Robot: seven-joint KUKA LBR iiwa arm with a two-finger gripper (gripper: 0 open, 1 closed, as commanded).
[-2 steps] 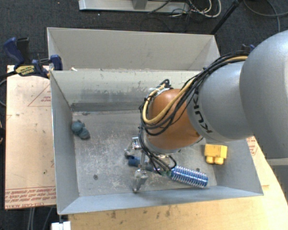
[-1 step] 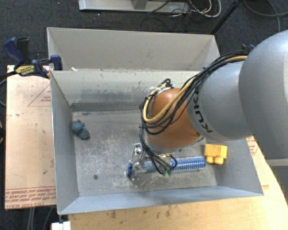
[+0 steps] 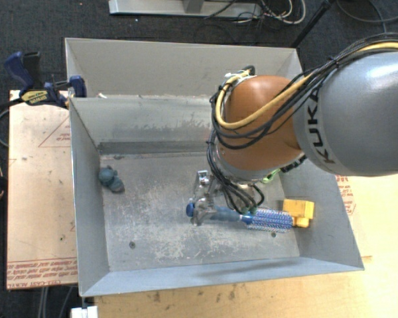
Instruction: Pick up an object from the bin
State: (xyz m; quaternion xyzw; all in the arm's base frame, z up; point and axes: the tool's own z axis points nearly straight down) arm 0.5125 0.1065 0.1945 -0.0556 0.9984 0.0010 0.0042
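Brush (image 3: 249,216), blue, with a bristled head on a slim handle, lies flat on the bin (image 3: 152,244) floor. Its handle tip is right at the jaws and its head stretches away from them toward a yellow block (image 3: 298,211). Cannot tell whether the jaws are released or clenched. Judgement: light, stiff plastic; the smooth handle may slip and the bristles yield. Best hold is across the handle.
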